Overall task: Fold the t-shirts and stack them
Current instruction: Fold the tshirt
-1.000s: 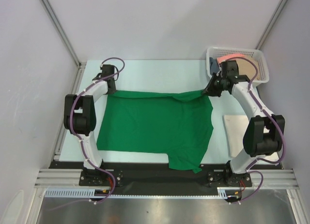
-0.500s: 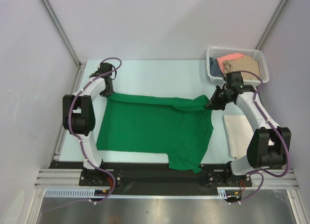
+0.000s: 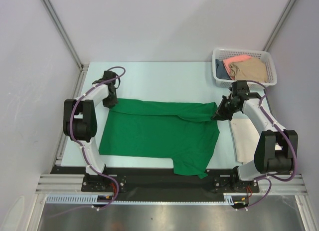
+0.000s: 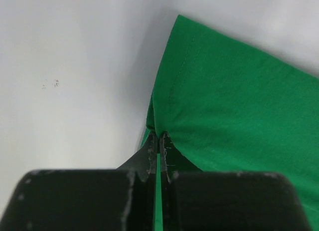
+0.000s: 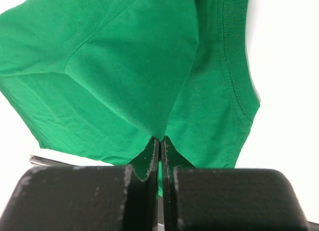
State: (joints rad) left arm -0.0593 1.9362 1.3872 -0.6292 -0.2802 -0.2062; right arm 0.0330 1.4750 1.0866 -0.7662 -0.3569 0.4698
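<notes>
A bright green t-shirt [image 3: 159, 133] lies spread across the table's middle, its far edge lifted and folded toward the near side. My left gripper [image 3: 112, 102] is shut on the shirt's far left corner [image 4: 172, 116]. My right gripper [image 3: 218, 115] is shut on the far right corner, and green cloth [image 5: 149, 71] hangs from its closed jaws. A cream-white t-shirt [image 3: 245, 137] lies folded at the right, partly under the right arm. Salmon-pink [image 3: 234, 60], tan [image 3: 250, 69] and dark blue [image 3: 220, 67] shirts sit in the basket.
A white mesh basket [image 3: 223, 53] stands at the far right corner. Grey walls with metal posts close in the table on three sides. A black rail [image 3: 159, 178] runs along the near edge between the arm bases.
Both grippers have pulled the green shirt's far edge toward the near side, and the fold has widened. The right arm has come away from the basket.
</notes>
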